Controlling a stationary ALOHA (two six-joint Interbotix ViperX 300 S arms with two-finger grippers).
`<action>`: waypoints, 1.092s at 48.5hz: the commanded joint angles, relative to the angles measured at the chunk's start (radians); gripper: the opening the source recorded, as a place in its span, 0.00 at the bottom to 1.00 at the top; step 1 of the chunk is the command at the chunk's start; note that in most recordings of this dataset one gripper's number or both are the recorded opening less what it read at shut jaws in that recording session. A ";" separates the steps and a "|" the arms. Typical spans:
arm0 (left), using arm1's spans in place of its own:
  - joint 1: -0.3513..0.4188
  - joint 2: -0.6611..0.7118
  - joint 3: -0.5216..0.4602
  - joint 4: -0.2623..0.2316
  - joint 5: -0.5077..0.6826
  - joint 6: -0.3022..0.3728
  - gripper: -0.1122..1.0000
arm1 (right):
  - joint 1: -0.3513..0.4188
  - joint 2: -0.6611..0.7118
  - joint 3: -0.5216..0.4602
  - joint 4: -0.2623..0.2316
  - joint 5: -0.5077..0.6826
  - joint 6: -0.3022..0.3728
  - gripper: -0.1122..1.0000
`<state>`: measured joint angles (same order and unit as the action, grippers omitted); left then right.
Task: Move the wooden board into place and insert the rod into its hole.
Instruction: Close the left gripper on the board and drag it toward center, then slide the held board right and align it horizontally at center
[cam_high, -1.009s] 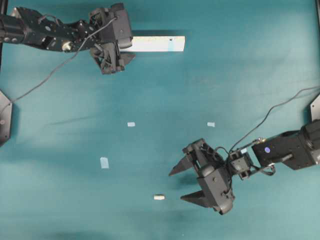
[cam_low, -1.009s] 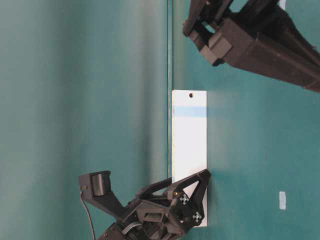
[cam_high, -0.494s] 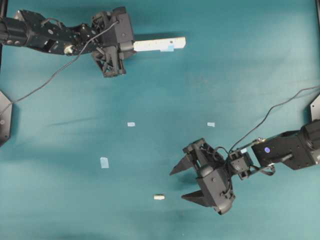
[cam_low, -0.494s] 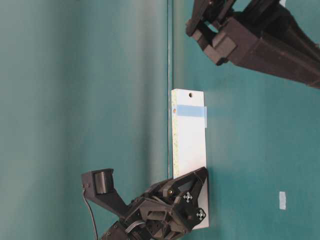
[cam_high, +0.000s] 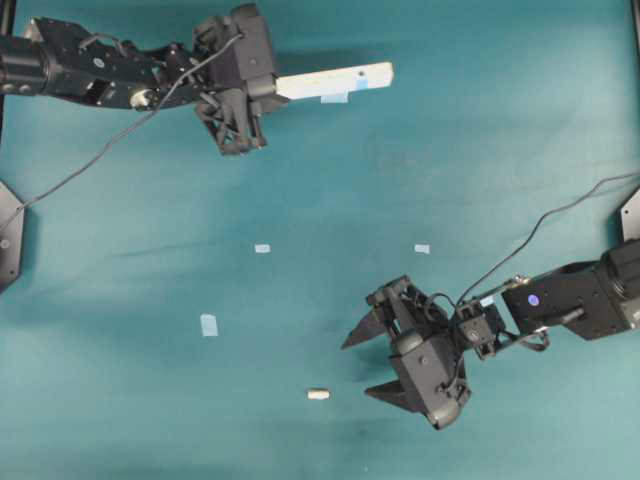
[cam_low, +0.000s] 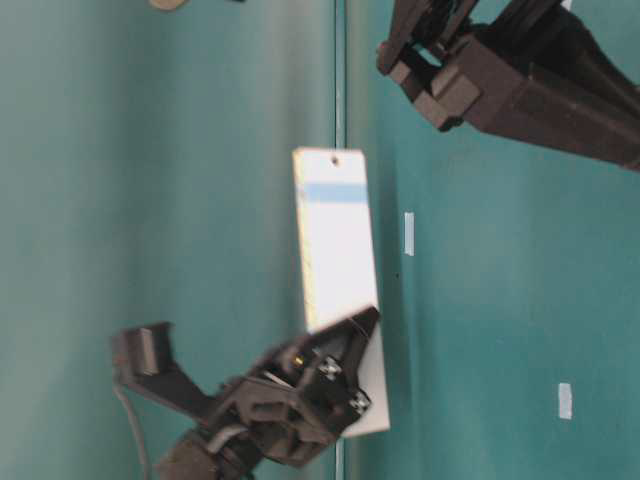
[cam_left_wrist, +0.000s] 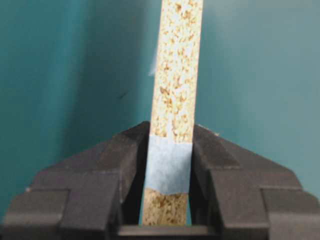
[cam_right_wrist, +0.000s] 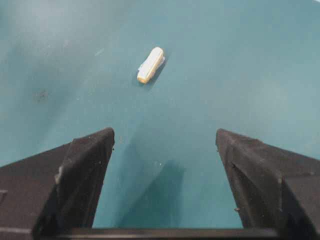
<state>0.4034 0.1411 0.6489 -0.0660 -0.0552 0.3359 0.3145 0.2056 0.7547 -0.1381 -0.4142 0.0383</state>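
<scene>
The wooden board (cam_high: 335, 79) is a pale strip at the top of the overhead view, lifted off the table and turned partly on edge. My left gripper (cam_high: 268, 88) is shut on its left end. In the left wrist view the fingers (cam_left_wrist: 125, 150) press both faces of the speckled board (cam_left_wrist: 176, 75), over a blue tape band (cam_left_wrist: 169, 165). The hole (cam_low: 335, 158) shows as a dark dot at the free end. The rod (cam_high: 318, 394), a short cream peg, lies on the table. My right gripper (cam_high: 357, 368) stands open just right of the rod (cam_right_wrist: 151, 65), a little short of it.
Small pale-blue tape squares lie on the teal table (cam_high: 150, 400): a first square (cam_high: 262, 248), a second (cam_high: 422, 248), a third (cam_high: 209, 324). Another blue piece (cam_high: 335, 97) sits under the raised board. The right arm (cam_low: 520, 80) hangs above the table's near side.
The left gripper went from open to shut on the board's end, then lifted it, tilted it and carried it slightly right. The right arm has barely moved.
</scene>
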 joint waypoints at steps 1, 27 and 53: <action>-0.052 -0.043 -0.040 0.000 0.037 -0.023 0.30 | 0.003 -0.035 -0.017 0.000 0.005 0.000 0.91; -0.302 0.025 -0.086 -0.003 0.034 -0.284 0.30 | 0.003 -0.035 -0.018 0.000 0.018 0.000 0.91; -0.408 0.081 -0.112 -0.003 0.034 -0.388 0.30 | 0.003 -0.035 -0.018 0.002 0.018 0.000 0.91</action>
<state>0.0000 0.2362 0.5568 -0.0675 -0.0138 -0.0430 0.3145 0.2056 0.7547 -0.1381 -0.3912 0.0383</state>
